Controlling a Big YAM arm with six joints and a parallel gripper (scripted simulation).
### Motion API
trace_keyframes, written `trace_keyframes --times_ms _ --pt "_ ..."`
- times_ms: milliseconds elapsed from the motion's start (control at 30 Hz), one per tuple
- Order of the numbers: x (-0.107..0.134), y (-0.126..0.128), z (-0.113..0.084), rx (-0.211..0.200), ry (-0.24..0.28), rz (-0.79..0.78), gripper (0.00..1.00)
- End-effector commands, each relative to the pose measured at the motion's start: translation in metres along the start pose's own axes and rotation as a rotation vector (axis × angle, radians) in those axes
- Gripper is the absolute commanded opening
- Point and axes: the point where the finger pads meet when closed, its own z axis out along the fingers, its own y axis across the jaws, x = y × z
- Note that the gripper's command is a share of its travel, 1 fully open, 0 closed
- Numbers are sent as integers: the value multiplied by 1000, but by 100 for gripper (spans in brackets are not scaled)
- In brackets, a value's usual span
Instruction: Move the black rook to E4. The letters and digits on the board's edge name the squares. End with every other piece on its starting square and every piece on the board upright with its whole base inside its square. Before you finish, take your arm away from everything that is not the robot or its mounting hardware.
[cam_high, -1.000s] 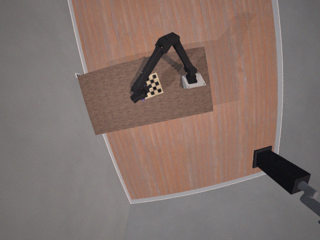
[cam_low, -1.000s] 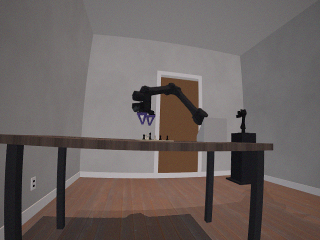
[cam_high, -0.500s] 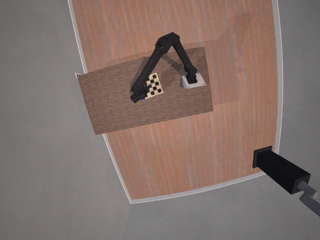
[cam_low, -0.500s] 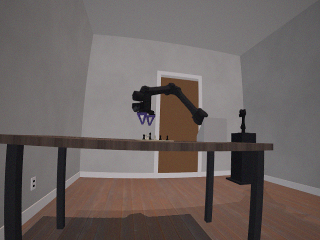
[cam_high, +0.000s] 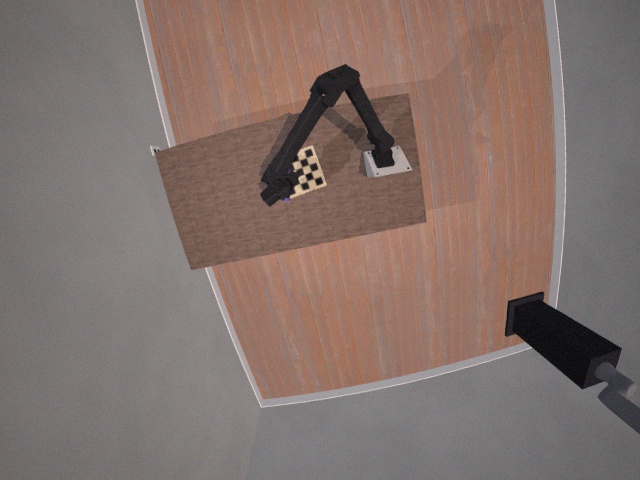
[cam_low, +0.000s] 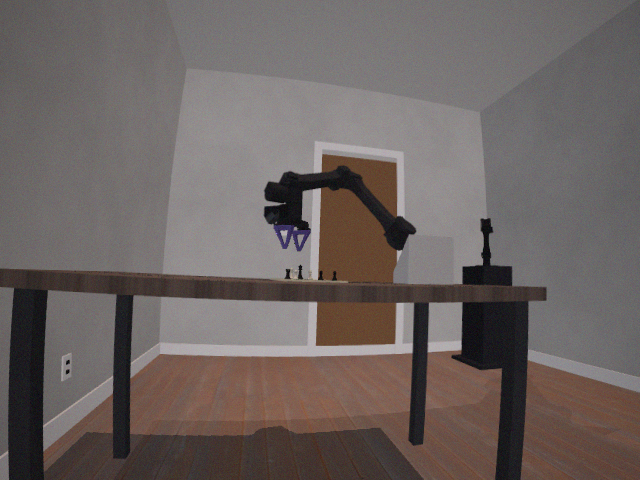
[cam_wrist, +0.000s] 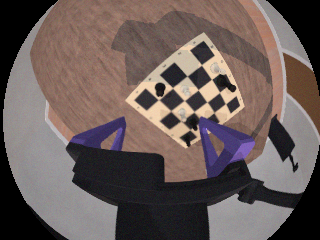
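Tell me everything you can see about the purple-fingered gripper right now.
The purple-fingered gripper hangs from a black wrist block, pointing down, well above the checkered chessboard. Its two fingers are hollow purple triangles that look like plastic, spread wide apart. Nothing sits between them and nothing touches them; the chess pieces stand below.
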Motion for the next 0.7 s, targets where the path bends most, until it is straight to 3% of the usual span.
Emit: trace_keyframes --times_ms 0,167,367,467,667 --pt "-25 11 -21 -48 -25 57 100" --pt "-24 11 -25 -47 -26 50 100" --pt "-22 13 -51 -67 -42 46 100" --pt "-16 16 -48 -53 -36 32 100" --pt "-20 11 -86 -70 -40 46 100"
